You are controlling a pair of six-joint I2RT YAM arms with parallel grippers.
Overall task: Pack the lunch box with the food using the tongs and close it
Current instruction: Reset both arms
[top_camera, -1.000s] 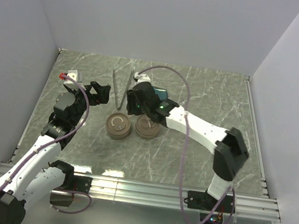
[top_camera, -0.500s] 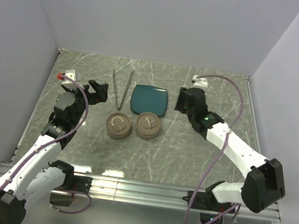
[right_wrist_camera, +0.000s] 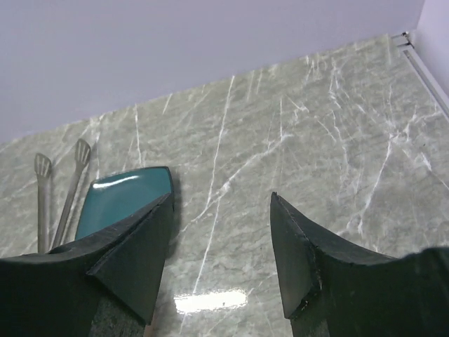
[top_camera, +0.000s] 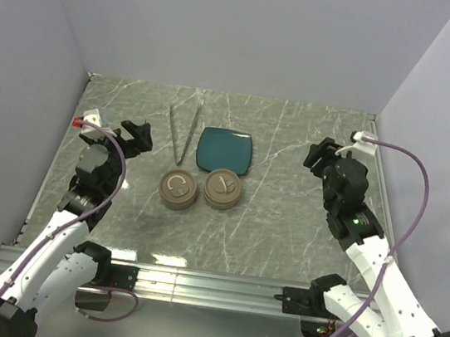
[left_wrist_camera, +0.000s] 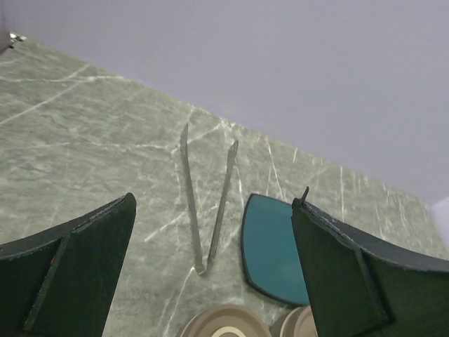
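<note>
Lunch box (top_camera: pixel 178 190) lidded, mid-table; both grippers open, empty.
2 tins side by side, v. close: left tin (top_camera: pixel 178 194), right tin (top_camera: pixel 222 193), each w/ brown lid (top_camera: pixel 223 184) on, handle up. Teal plate (top_camera: pixel 225 150) just behind right tin. Tongs (top_camera: pixel 182 135) flat on table (top_camera: pixel 285 219), just left of plate, V-joint toward tins, tips toward back wall. Left gripper (top_camera: pixel 136 134) hovers left of tongs, jaws at full spread, nothing btwn them. Right gripper (top_camera: pixel 321 154) well right of plate, nr table's right edge, jaws part open w/ clear gap, touching nothing.
</note>
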